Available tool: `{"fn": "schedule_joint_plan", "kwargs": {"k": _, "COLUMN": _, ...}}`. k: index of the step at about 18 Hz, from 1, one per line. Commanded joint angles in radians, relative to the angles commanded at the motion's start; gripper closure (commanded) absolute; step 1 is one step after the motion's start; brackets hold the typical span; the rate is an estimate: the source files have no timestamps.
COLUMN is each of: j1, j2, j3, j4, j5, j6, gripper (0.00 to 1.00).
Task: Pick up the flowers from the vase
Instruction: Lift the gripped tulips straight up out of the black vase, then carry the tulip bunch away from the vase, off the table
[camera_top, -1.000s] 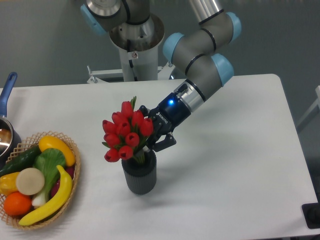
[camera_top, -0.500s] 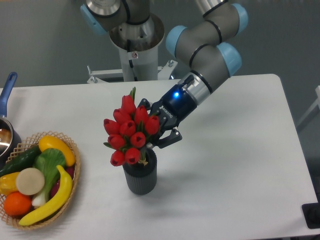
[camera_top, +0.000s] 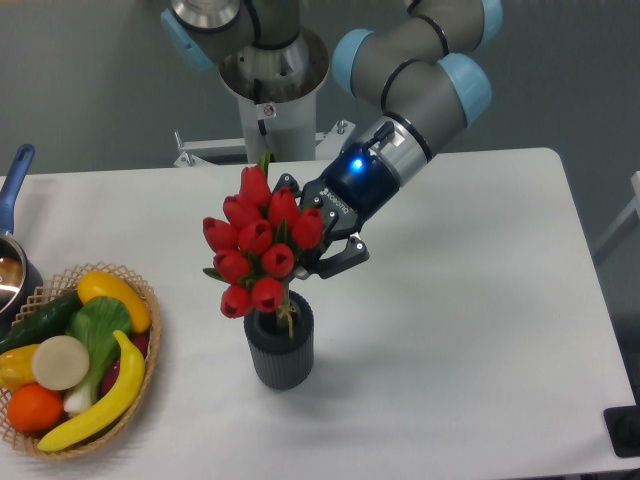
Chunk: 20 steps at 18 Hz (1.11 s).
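Above the ribbed grey vase, the pincer clasps the smooth red flowers.

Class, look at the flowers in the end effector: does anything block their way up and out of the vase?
Nothing visible does. The end effector grips the flowers, whose stems are partly inside the vase. Above the bouquet is only open space; the arm lies off to the right.

The small dark grey ribbed cylindrical vase stands near the middle of the white table. The bunch of red tulip buds rises from its mouth toward 11 o'clock. The black two-finger gripper sits at the bunch's 3 o'clock. The woven wicker basket of toy fruit lies at the vase's 9 o'clock.
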<state>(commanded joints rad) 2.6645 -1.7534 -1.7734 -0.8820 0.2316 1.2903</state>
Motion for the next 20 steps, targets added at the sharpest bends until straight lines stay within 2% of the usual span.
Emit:
{"fn": "schedule_joint_plan", "kwargs": {"k": 4, "j1": -0.002, "j2": 0.029, "j3": 0.012, "j4": 0.000, "j5": -0.008, "j6": -0.045, "gripper": 0.53}}
{"fn": "schedule_joint_plan", "kwargs": {"k": 13, "j1": 0.024, "j2": 0.043, "j3": 0.097, "j4": -0.002, "j5": -0.009, "j6": -0.172, "gripper": 0.53}}
{"fn": "schedule_joint_plan", "kwargs": {"k": 19, "j1": 0.127, "j2": 0.048, "j3": 0.112, "j4": -0.002, "j5": -0.008, "j6": -0.174, "gripper": 0.53}}
{"fn": "schedule_joint_plan", "kwargs": {"k": 20, "j1": 0.182, "j2": 0.048, "j3": 0.120, "j4": -0.002, "j5": -0.005, "j6": -0.172, "gripper": 0.53}}
